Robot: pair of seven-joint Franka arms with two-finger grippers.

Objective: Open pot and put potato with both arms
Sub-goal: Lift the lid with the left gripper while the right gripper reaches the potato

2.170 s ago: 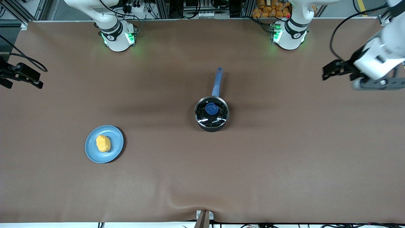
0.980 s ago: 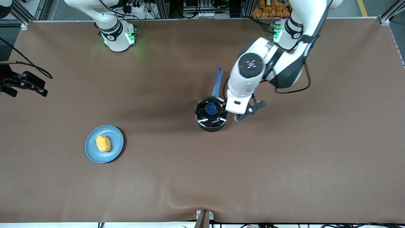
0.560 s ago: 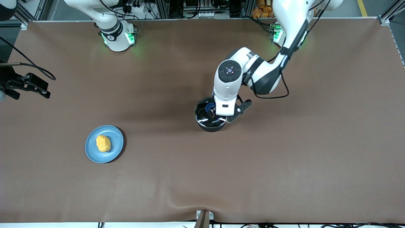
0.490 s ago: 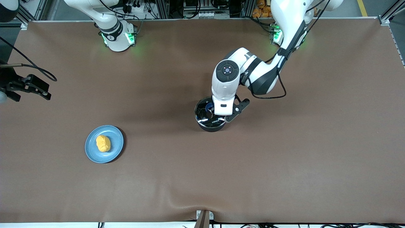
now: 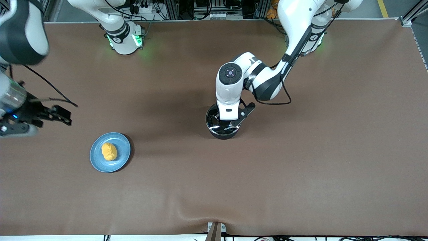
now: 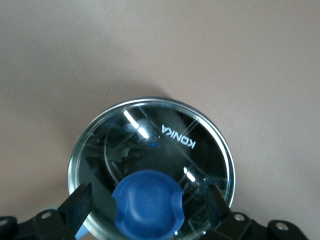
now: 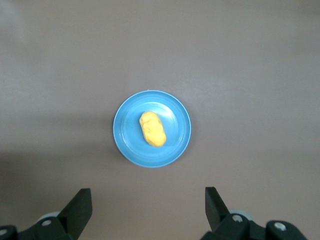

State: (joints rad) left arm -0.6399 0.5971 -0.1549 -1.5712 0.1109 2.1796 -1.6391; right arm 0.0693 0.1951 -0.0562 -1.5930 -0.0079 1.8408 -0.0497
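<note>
Glass lid (image 6: pixel 165 145) (clear, steel-rimmed, blue knob (image 6: pixel 148 204)) still covers the round black pot (image 5: pixel 223 129) mid-table. The left claw (image 6: pixel 150 202) hangs spread around the knob, gripping nothing. The lumpy yellow potato (image 7: pixel 152 128) lies on a smooth blue plate (image 7: pixel 172 145); the right claw (image 7: pixel 148 205) hovers released above the table beside it.

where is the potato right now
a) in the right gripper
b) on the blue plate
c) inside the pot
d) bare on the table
b: the potato lies on the blue plate, untouched, while the pot is covered by its lid.
</note>
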